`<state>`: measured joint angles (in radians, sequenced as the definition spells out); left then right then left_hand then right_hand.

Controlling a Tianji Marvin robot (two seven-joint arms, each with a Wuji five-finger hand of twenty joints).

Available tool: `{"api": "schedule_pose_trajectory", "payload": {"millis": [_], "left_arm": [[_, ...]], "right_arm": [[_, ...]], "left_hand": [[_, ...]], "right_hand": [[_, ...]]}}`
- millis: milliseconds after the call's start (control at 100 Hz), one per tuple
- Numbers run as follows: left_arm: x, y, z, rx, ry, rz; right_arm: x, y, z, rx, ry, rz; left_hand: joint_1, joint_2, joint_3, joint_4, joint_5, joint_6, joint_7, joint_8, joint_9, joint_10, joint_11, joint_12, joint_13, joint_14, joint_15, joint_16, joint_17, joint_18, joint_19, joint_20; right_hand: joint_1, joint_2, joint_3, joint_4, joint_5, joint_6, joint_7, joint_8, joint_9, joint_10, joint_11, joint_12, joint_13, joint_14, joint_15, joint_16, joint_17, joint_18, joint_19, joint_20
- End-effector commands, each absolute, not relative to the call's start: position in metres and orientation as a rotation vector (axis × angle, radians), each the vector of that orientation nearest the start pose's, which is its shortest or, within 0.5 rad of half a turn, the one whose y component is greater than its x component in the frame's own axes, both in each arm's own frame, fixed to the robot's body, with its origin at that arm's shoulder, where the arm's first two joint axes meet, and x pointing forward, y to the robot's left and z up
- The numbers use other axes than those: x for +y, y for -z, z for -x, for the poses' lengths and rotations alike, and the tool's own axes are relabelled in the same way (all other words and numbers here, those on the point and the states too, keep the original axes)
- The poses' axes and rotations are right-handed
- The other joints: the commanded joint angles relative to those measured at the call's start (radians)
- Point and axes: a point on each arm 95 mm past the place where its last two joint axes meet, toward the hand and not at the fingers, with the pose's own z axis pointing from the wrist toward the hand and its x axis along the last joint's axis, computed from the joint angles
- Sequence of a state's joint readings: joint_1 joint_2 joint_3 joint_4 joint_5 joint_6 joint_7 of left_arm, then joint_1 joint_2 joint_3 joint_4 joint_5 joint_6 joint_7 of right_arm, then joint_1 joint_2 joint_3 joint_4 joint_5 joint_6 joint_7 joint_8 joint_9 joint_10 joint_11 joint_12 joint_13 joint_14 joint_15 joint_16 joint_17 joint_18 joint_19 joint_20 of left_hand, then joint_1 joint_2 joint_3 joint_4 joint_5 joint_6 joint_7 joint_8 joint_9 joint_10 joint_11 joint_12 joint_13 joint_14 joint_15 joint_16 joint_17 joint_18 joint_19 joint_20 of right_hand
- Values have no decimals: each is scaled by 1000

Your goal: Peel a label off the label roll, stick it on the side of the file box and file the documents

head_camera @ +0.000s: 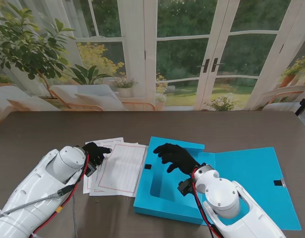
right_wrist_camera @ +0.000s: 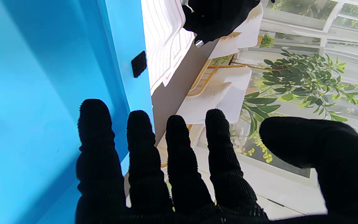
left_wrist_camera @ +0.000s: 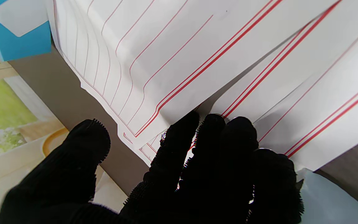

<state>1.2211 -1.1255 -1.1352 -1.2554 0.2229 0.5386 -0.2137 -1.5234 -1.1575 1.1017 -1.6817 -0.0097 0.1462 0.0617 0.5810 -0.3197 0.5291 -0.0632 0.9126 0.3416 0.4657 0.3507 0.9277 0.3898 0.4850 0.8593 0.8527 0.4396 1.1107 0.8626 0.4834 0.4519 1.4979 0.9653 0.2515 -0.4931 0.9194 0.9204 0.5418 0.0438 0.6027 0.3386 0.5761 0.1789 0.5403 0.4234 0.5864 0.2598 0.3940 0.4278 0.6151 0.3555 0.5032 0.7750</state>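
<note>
The blue file box [head_camera: 165, 198] lies open at the middle of the table, its lid [head_camera: 251, 171] folded out flat to the right. My right hand [head_camera: 175, 157] hovers open over the tray, fingers [right_wrist_camera: 141, 146] spread, beside the box's left wall [right_wrist_camera: 126, 37]. White red-lined documents [head_camera: 124, 171] lie fanned just left of the box. My left hand [head_camera: 95, 151] rests at their far left corner; its fingertips [left_wrist_camera: 216, 133] touch the sheets' edge [left_wrist_camera: 197, 46], where the top sheet bulges up, and the thumb stands apart. A white label [left_wrist_camera: 19, 18] shows on the box's blue side. No label roll is in view.
A black fastener patch [right_wrist_camera: 139, 63] sits on the box's left wall, and another [head_camera: 278, 182] on the lid. The brown table [head_camera: 217, 126] stretches beyond the box to a backdrop of windows and plants. A pale sheet [left_wrist_camera: 325, 199] lies by my left wrist.
</note>
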Motion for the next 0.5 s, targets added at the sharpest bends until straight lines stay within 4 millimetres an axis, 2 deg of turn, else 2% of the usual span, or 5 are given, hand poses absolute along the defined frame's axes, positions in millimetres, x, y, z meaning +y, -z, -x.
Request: {"api": "schedule_pose_trajectory", "payload": {"millis": [0,170,340,410,490], "left_arm": [[50,354,-482,988,1159,2375],[50,353,-482,965,1183,2389],[51,355,-484,967,1201,2382],[52,355,-485,970,1204,2369],[52,356,-486,970,1208,2361]], "right_arm": [[75,314,-391,-1013,1935,2162],[75,314,-391,-1007,1928,2167],[75,315,-391,-1005,1924,2172],[76,315,-391,-1004,1921,2175],[76,316,-391,-1001,1916,2178]], "left_hand": [[-16,-30,10,-16,-9,7,29,7,5,9,18,-6,-5,14,3,5,-18,-24,-8,20],[8,-71,66,-18,-17,-12,95,22,11,-9,74,46,6,-4,29,10,-9,-35,-1,27],[39,-140,193,-36,-59,-53,297,86,34,-52,182,134,46,-49,87,8,26,-52,27,16],[101,-192,186,-94,-94,-76,417,54,44,-71,222,163,66,-67,113,2,42,-57,42,0],[155,-220,162,-111,-127,-94,517,48,45,-83,249,180,73,-82,130,1,47,-63,50,-10]], "right_hand": [[15,25,-29,28,33,-7,0,-20,14,2,-4,1,13,5,4,-7,-448,-12,-24,36],[17,27,-28,29,33,-5,0,-20,12,2,-4,1,12,6,4,-8,-448,-14,-26,38],[19,28,-28,31,34,-1,0,-20,13,4,-3,1,12,7,5,-8,-448,-14,-27,39],[19,29,-28,31,35,0,-1,-20,11,4,-3,0,12,6,5,-8,-448,-14,-27,40],[21,30,-28,32,35,0,-1,-20,12,5,-2,1,12,7,5,-8,-448,-14,-27,41]]}}
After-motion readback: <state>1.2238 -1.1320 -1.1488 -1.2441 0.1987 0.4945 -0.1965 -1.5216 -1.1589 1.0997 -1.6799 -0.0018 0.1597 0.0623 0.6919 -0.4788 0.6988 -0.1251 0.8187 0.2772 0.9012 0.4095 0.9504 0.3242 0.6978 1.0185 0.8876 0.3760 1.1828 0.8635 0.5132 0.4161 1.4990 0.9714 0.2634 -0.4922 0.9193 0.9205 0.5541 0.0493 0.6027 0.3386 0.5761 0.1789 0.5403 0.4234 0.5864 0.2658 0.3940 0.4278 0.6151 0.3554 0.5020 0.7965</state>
